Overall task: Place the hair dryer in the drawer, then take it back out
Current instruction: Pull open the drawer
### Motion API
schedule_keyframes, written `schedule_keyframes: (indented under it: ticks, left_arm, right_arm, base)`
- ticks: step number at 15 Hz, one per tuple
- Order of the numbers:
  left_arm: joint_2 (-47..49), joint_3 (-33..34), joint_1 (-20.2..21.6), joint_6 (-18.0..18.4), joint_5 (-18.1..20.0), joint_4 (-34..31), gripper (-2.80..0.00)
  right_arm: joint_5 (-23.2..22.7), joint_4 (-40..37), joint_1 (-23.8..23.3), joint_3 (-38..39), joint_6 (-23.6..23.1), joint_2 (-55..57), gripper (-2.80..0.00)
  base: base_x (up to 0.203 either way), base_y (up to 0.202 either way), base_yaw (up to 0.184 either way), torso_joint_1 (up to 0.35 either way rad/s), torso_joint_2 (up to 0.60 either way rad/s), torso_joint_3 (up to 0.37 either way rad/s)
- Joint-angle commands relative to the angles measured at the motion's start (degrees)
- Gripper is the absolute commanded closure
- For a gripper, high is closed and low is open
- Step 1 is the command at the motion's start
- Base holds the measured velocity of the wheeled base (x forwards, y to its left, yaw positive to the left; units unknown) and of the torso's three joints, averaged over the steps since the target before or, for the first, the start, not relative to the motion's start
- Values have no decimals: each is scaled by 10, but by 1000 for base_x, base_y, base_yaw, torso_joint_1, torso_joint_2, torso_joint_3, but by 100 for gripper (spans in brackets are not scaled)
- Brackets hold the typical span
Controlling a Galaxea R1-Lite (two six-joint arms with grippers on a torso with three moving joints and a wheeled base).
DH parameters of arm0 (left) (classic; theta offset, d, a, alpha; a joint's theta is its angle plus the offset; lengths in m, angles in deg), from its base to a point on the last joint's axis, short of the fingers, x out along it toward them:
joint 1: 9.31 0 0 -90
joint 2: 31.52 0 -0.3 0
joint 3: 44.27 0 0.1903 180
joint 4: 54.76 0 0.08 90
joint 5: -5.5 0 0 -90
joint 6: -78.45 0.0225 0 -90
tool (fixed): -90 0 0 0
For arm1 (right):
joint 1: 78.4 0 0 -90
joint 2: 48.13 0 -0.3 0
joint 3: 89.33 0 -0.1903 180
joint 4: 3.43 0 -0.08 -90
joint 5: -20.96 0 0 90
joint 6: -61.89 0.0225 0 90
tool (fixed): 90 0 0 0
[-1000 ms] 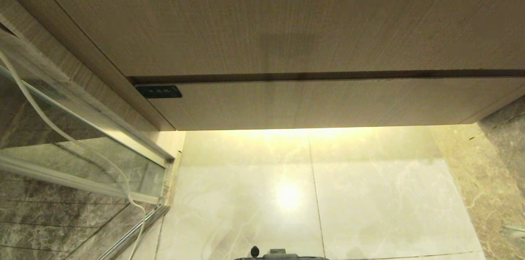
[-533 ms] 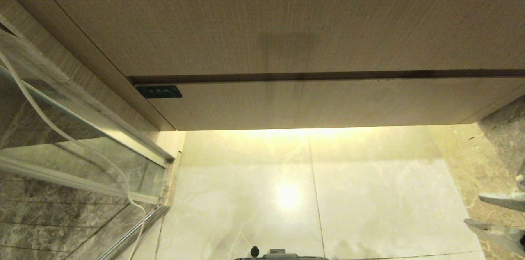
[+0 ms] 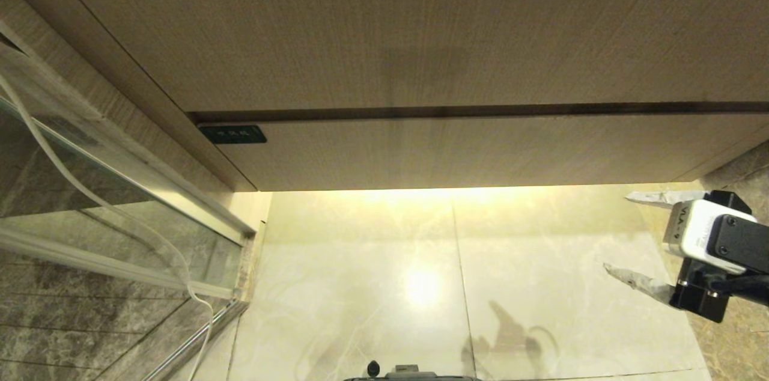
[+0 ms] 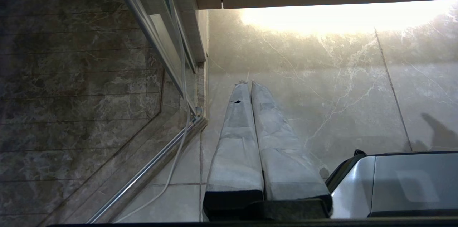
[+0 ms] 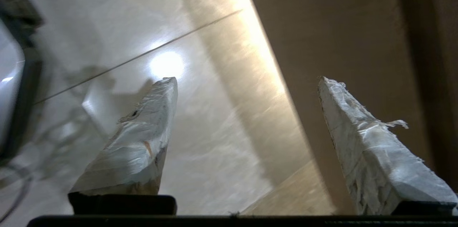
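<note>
Our right gripper (image 3: 625, 234) has just come into sight low at the right, over the pale floor (image 3: 541, 285). A moment ago we could see only the tips of its fingers. Its two fingers (image 5: 143, 141) now stand wide apart with nothing between them. We think it is getting ready to pull the drawer (image 3: 468, 152) open, which is the first thing to do.

The drawer is shut, its front flat under the tall wood panel (image 3: 390, 26), with the small dark label (image 3: 232, 134) at its left corner.

Our left gripper (image 4: 247, 83) hangs near the glass door (image 4: 157, 40), fingers pressed together and empty.

We cannot see the hair dryer anywhere, so we cannot say where it is. The right arm is cut off by the picture's edge.
</note>
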Motion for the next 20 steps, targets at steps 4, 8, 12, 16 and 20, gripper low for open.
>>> schedule_keyframes:
  ticks: [4,8,12,16,20]
  left_arm:
    - [0,1,0,1,0,0,0]
    - [0,1,0,0,0,0,0]
    - [0,0,0,1,0,0,0]
    - [0,1,0,1,0,0,0]
    - [0,0,0,0,0,0,0]
  right_arm:
    - [-47,213,-21,27,-30,136,-280]
    - [-169,289,-101,24,-54,213,-280]
    - [-272,292,-172,-42,-107,253,-280]
    - [-278,276,-175,-91,-113,257,-280]
    - [-274,195,-168,-127,-129,257,-280]
  base:
    - [0,0,0,0,0,0]
    - [0,0,0,0,0,0]
    - [0,0,0,0,0,0]
    - [0,0,0,0,0,0]
    - [0,0,0,0,0,0]
